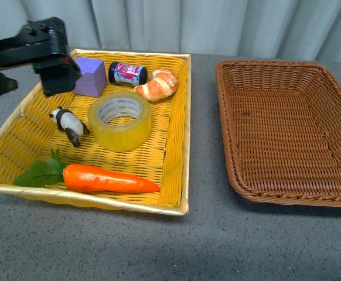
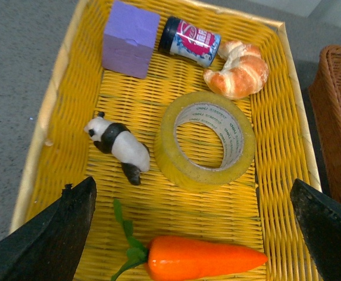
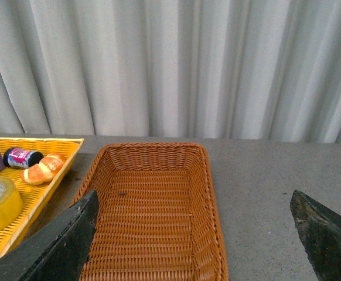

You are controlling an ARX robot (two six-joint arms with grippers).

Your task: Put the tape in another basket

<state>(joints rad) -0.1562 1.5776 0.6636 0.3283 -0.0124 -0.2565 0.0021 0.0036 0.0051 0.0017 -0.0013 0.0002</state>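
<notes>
The tape (image 1: pixel 121 136), a wide yellowish roll with a white printed core, lies flat in the middle of the yellow woven tray (image 1: pixel 186 146). My left gripper (image 1: pixel 58 79) hovers open over that tray's far left corner, apart from the tape. In the left wrist view the tape (image 2: pixel 176 159) lies ahead of the open left gripper (image 2: pixel 194 234), whose fingers hold nothing. The dark brown wicker basket (image 1: pixel 287 129) stands empty to the right. My right gripper (image 3: pixel 194 234) is held open and level on the near side of the basket (image 3: pixel 147 211); it does not show in the front view.
Around the tape in the yellow tray lie a toy panda (image 1: pixel 70 124), an orange carrot (image 1: pixel 109 178), a croissant (image 1: pixel 157 85), a purple block (image 1: pixel 91 76) and a small dark bottle (image 1: pixel 128 72). A strip of grey table (image 1: pixel 203 175) separates the two trays. A curtain hangs behind.
</notes>
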